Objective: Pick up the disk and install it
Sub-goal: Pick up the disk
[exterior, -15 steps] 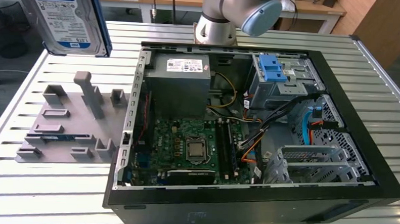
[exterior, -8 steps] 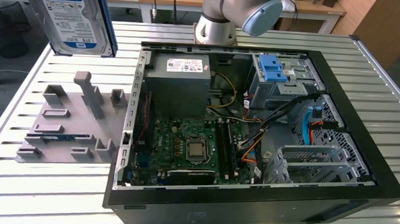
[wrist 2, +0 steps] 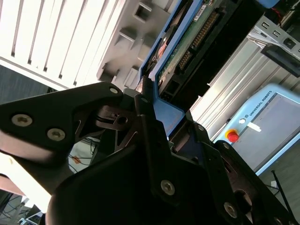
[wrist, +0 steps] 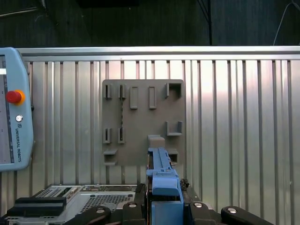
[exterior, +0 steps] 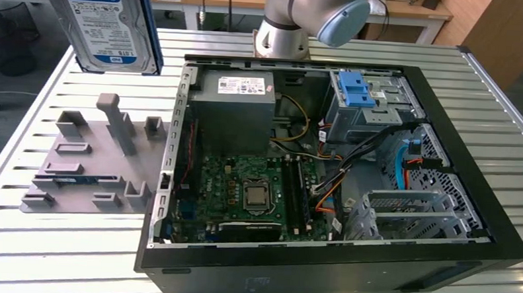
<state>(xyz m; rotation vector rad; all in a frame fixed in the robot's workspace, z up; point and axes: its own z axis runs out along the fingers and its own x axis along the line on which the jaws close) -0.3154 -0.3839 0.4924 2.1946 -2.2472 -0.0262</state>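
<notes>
Black bolted housing of the gripper (wrist 2: 151,93) sits closest to the lens in both wrist views. The jaws are pressed in on the blue bracket (wrist 2: 164,112) of the disk (wrist 2: 187,44). They pinch the bracket's edge, with no gap showing between finger and plastic. The disk runs straight out from the jaws. Its green circuit-board side and connector row face the second wrist view.

In the exterior view the disk stands upright with the label face showing, held in the air clear of the slatted table (wrist: 243,117).

A grey fixture block (wrist: 140,117) lies flat on the table beneath and beyond the jaws, well apart from the disk.

The open computer case (exterior: 327,275) lies on its side, off to the exterior view's right of the jaws. Its motherboard (exterior: 251,192) is exposed. The drive cage (exterior: 369,105) is at the case's far corner, well away from the jaws.

A teach pendant (wrist: 14,117) rests on the table off to one side of the jaws.
</notes>
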